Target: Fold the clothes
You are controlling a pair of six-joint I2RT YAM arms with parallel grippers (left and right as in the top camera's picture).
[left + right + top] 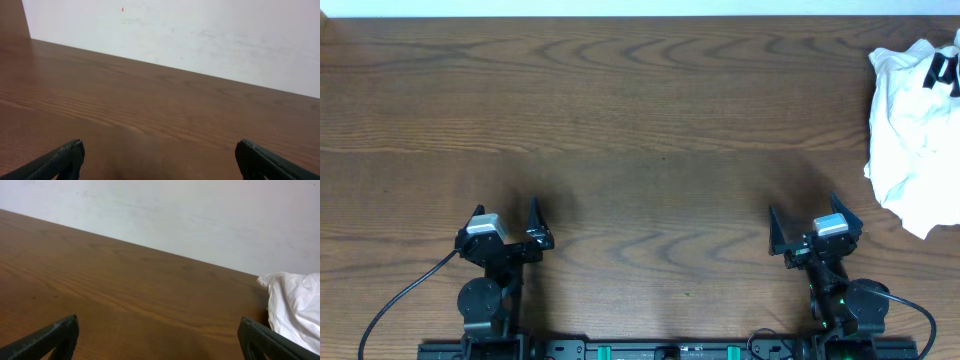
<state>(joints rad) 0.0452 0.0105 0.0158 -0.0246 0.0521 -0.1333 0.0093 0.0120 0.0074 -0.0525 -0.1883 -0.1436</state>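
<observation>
The clothes [917,130] are a crumpled white T-shirt with a bit of black lettering, bunched at the table's far right edge and partly cut off by the overhead view. The right wrist view catches the clothes [295,307] at its right side. My left gripper [506,212] rests near the front left, open with nothing between its fingers [65,157]. My right gripper [802,214] sits near the front right, also open and empty, well short of the shirt and to its left. In the right wrist view its fingers [260,337] stand wide apart over bare wood.
The brown wooden table [620,110] runs back to a white wall [200,35]. Black cables [400,300] trail from both wrists toward the front corners.
</observation>
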